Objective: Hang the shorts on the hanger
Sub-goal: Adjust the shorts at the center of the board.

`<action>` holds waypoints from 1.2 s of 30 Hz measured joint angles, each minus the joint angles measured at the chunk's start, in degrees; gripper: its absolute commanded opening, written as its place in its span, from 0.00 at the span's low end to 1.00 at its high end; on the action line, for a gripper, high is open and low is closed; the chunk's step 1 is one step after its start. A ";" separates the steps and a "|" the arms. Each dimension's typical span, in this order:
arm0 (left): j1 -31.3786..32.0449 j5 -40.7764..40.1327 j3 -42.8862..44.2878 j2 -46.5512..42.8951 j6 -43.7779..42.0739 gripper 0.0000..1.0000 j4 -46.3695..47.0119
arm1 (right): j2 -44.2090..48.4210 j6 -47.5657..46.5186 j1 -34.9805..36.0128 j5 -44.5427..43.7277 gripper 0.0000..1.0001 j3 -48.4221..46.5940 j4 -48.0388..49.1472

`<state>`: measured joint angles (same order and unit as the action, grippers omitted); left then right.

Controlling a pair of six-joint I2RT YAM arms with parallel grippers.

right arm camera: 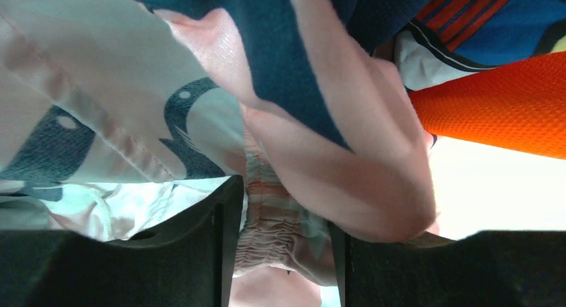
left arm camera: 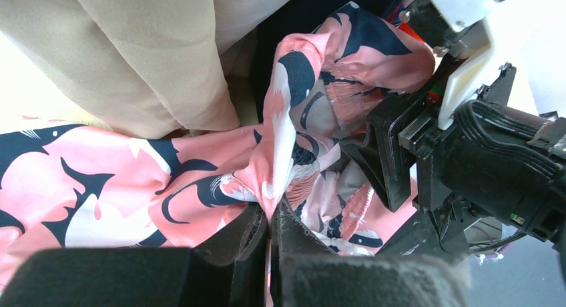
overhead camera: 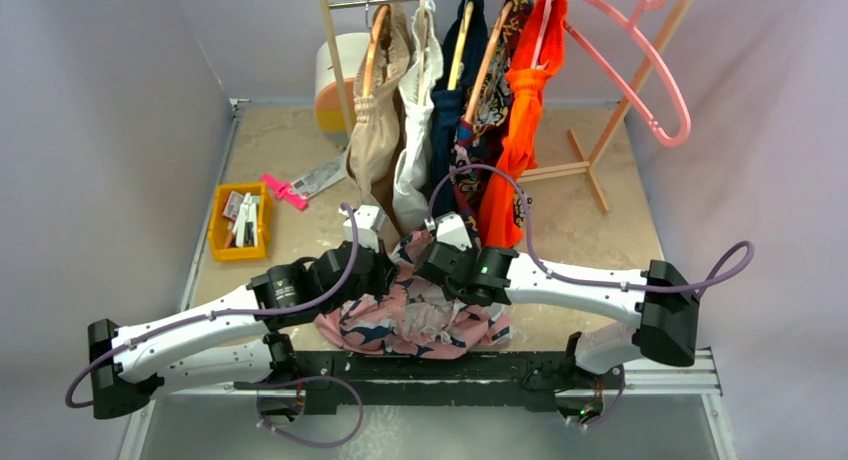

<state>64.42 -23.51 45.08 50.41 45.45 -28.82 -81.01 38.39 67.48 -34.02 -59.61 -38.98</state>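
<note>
left claw (left arm camera: 270, 230) together, pinching the shorts (left arm camera: 100, 187) | right claw (right arm camera: 284, 247) fingers apart, shorts bunched between, grip cannot tell | shorts heaped at counter (overhead camera: 590, 240) near edge, middle

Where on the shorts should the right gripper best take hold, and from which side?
Probably the gathered waistband of the shorts: a thick, firm edge, lying between the fingers of the right gripper. Come from the right, since the left gripper is shut on a fold at the left.
</note>
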 measured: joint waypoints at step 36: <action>0.00 -2.27 5.57 1.11 0.50 0.68 -19.32 | 15.28 8.52 0.02 5.03 0.00 4.02 9.92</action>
<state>64.42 -25.78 50.65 51.53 45.95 -48.14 -65.73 46.92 67.51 -28.99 -55.59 -29.06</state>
